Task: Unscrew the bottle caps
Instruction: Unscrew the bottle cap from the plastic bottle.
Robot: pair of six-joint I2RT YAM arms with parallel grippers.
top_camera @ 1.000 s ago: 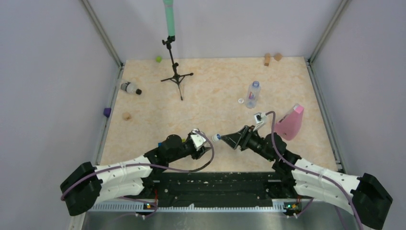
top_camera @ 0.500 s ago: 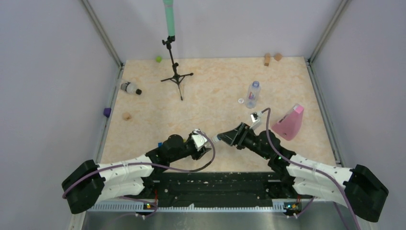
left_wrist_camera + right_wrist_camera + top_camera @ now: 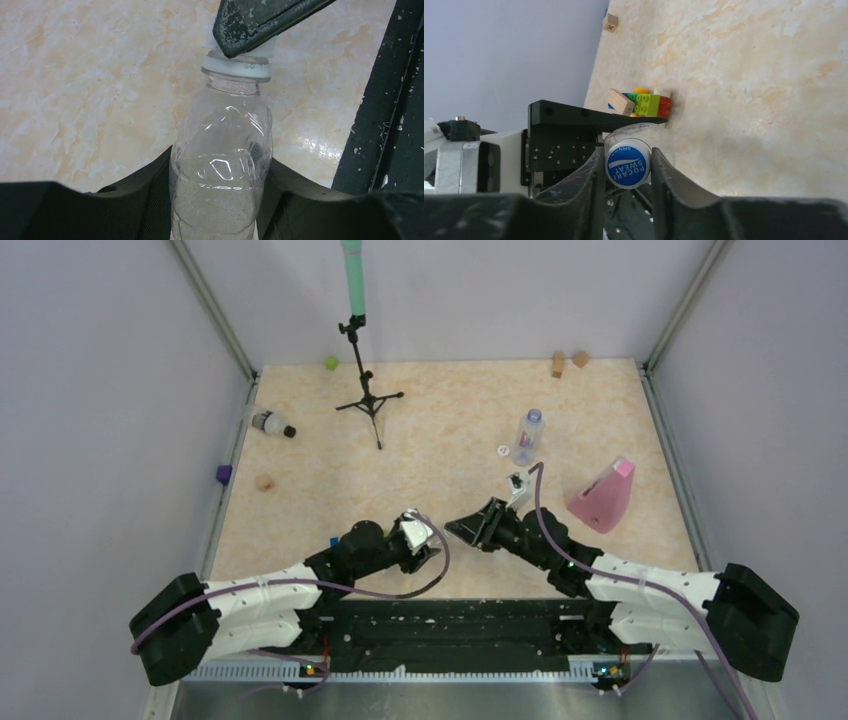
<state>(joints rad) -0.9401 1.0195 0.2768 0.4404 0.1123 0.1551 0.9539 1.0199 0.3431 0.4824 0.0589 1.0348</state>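
Note:
My left gripper [image 3: 220, 157] is shut on the body of a clear bottle [image 3: 220, 165], whose neck points away toward the right arm. The bottle's cap [image 3: 627, 164], white-sided with a blue printed top, sits squeezed between my right gripper's [image 3: 627, 152] fingers [image 3: 591, 190]. From above, the right gripper [image 3: 455, 528] meets the left gripper [image 3: 425, 542] near the table's front middle. A second bottle [image 3: 528, 436] with a purplish label stands farther back, a loose white cap [image 3: 503, 450] beside it. A third bottle [image 3: 268, 422] with a black cap [image 3: 290, 431] lies at the left edge.
A pink wedge [image 3: 603, 498] stands right of the right arm. A black tripod stand [image 3: 368, 400] is at the back middle. Small blocks lie about: green [image 3: 330, 364], tan [image 3: 558, 364], purple [image 3: 223, 474]. Coloured toy bricks [image 3: 644, 102] sit near the left arm. A black rail [image 3: 450, 625] runs along the front edge.
My right gripper moved left onto the bottle's cap and closed on it. The left gripper stayed put, holding the bottle.

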